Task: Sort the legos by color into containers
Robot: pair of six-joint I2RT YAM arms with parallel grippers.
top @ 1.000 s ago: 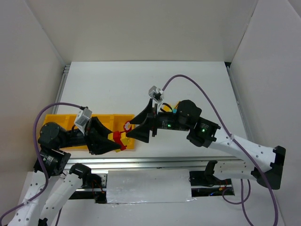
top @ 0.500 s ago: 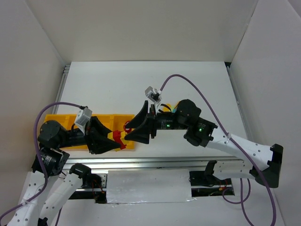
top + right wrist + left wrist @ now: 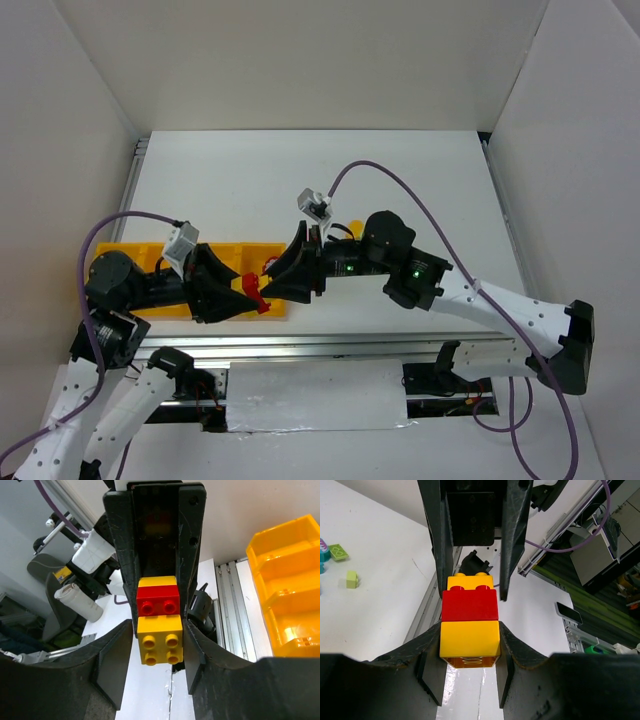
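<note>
Top external: left gripper [image 3: 247, 294] and right gripper [image 3: 268, 286] meet at centre-left over the right end of the yellow tray [image 3: 232, 255].
Left wrist: left jaws clamp the near yellow brick of the yellow-red-yellow brick stack [image 3: 470, 614], centre frame.
Right wrist: right jaws are closed against the stack's opposite yellow brick.

light: bright, even | shadows: soft | glare: tray [image 3: 280, 575] | wrist backgrounds: blurred

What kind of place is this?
Probably a robotics lab test cell: a left arm and right arm bolted at a white table, boxed in by plain white panels.
</note>
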